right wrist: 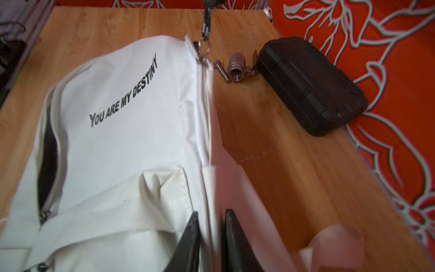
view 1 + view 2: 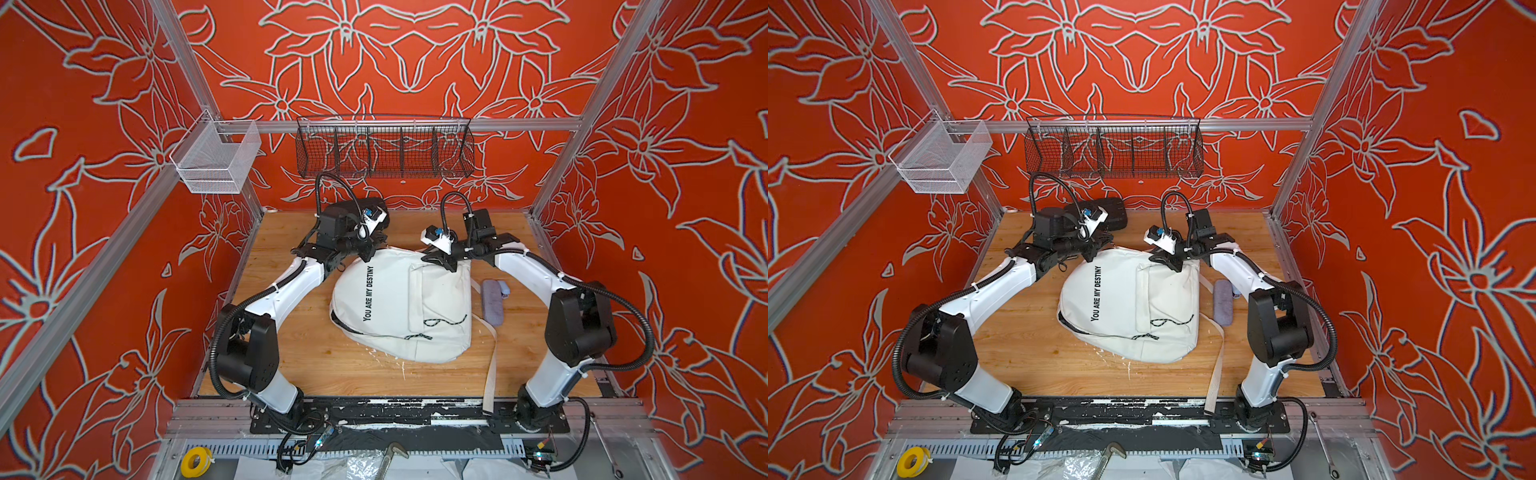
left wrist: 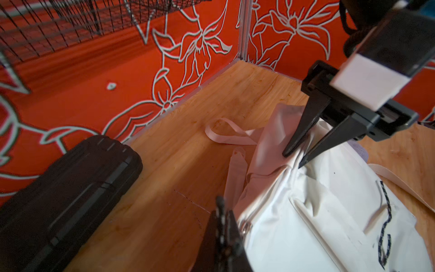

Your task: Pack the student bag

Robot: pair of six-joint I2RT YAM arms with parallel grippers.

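Note:
The student bag (image 2: 399, 307) (image 2: 1125, 307) lies flat on the wooden table, white, printed "YOU ARE MY DESTINY". My left gripper (image 2: 368, 255) (image 2: 1090, 255) (image 3: 222, 212) is at its far left corner, shut on the black-and-white cord zip pull (image 1: 206, 26). At the bag's far right edge, my right gripper (image 2: 446, 266) (image 2: 1173, 266) (image 1: 209, 216) has its jaws a little apart on either side of the blurred fabric edge, not pinching it. The main zip gapes along the bag's side, showing dark lining (image 1: 48, 153).
A black ribbed hard case (image 2: 1113, 212) (image 1: 310, 87) lies by the back wall, with a metal valve fitting (image 1: 236, 68) and a bolt (image 1: 221, 70) beside it. A grey pouch (image 2: 492, 301) sits right of the bag. One long strap (image 2: 492, 365) trails over the front edge. Wire baskets (image 2: 384, 151) hang above.

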